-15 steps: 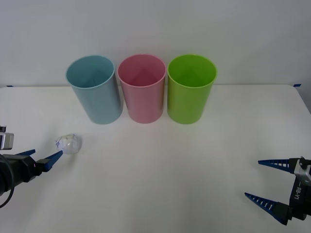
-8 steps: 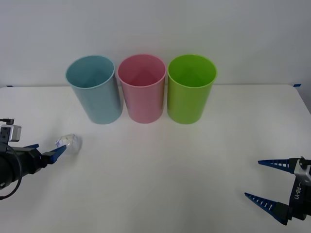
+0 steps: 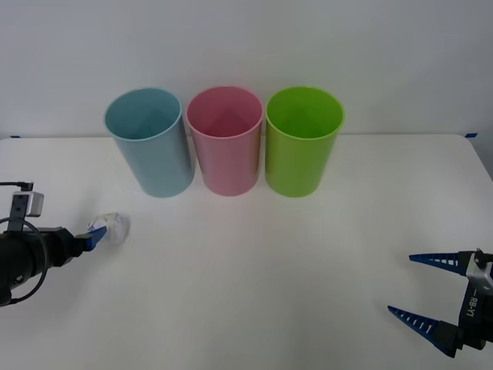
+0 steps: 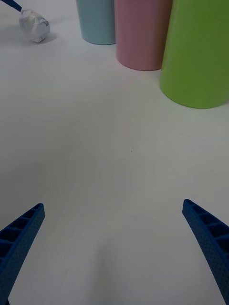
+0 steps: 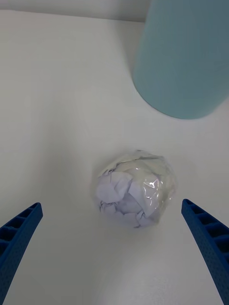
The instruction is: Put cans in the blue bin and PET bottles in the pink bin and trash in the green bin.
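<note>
left gripper (image 5: 114, 252) is gaping wide at the trash (image 5: 134, 189), gripping nothing, blue bin (image 5: 183, 57) at its 1 o'clock; right gripper (image 3: 422, 289) is idling agape, empty.

The left gripper (image 3: 94, 233) has blue ribbed, tapered fingers on a black round wrist with a small grey box and thin black cable. The right gripper (image 3: 426, 290) matches, its black body lettered white.
</note>
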Motion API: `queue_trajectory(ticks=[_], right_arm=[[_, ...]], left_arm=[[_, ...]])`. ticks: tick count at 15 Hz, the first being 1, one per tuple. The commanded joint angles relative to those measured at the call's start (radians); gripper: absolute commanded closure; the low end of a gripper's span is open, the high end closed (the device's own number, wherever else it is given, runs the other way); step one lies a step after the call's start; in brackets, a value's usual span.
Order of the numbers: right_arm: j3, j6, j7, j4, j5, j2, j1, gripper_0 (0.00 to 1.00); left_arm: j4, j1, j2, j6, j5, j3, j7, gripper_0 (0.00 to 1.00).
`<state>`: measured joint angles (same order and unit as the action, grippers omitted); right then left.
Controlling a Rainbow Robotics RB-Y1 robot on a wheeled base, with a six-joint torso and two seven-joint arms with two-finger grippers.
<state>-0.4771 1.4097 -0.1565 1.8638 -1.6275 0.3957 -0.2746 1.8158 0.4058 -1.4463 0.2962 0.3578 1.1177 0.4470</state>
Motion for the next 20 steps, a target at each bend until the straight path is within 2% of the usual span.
queue_trajectory(ticks=[1,9,11,20], right_arm=[[0.000,0.000,0.000,0.000,0.000,0.000,0.000,0.00],[0.000,0.000,0.000,0.000,0.000,0.000,0.000,0.00],[0.000,0.000,0.000,0.000,0.000,0.000,0.000,0.00],[0.000,0.000,0.000,0.000,0.000,0.000,0.000,0.00]], left_arm=[[-0.006,0.061,0.009,0.001,-0.043,0.053,-0.011,0.00],[-0.021,0.068,0.053,0.007,-0.085,0.059,-0.074,0.00],[-0.023,0.070,0.061,0.034,-0.096,0.070,-0.120,0.00],[-0.032,0.076,0.136,0.164,-0.154,0.085,-0.188,0.00]])
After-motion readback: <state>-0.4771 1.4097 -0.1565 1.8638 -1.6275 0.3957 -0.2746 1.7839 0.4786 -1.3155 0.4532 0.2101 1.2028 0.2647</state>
